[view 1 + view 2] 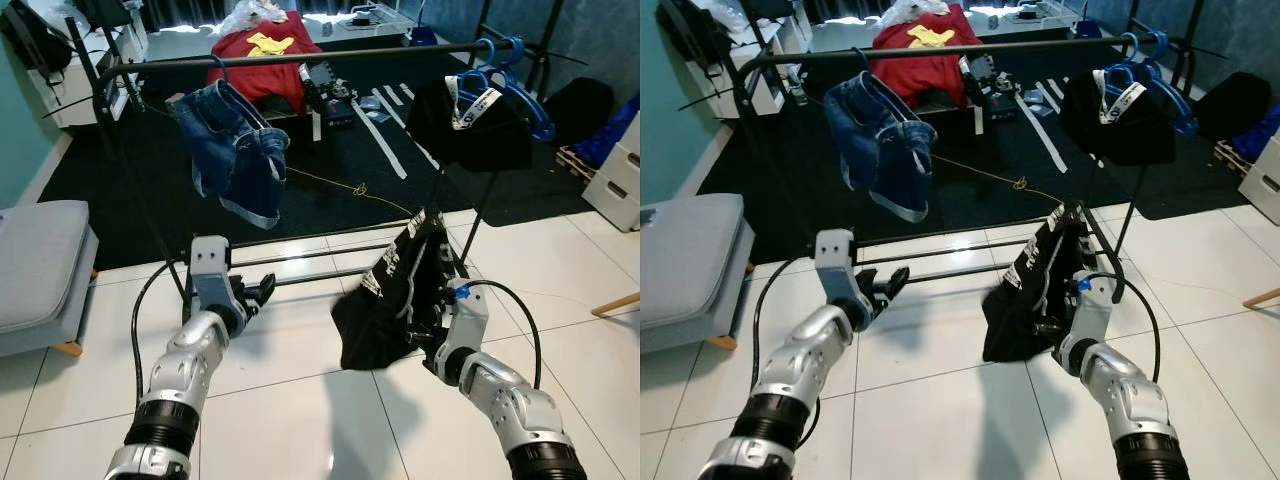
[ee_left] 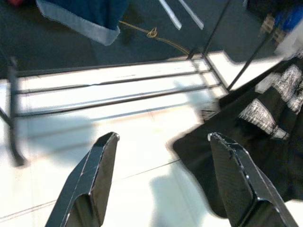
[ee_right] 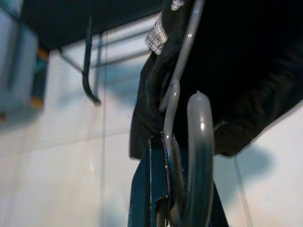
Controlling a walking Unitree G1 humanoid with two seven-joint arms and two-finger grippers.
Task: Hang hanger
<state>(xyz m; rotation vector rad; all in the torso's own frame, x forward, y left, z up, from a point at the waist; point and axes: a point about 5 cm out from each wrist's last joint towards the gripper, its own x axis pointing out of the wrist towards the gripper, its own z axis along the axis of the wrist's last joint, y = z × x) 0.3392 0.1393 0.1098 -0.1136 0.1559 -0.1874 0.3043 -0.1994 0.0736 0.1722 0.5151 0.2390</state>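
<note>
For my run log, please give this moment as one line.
right gripper: shut on grey metal hanger with black printed garment, below black rail | left gripper: open, free

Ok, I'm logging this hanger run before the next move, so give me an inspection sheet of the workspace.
Surface: white tiled floor, meeting a dark carpet.
Job's things: grey hanger carrying a black garment, held low in front of the clothes rail.
Clutter: denim shorts, a second black garment and blue hangers on the rail; red cloth behind.
Grippers: right gripper shut on the hanger; left gripper open, holding nothing.
Cables: black cables looping from both forearms; yellow cord on the carpet.
Surroundings: grey cushioned seat to the left, white drawers to the right.
</note>
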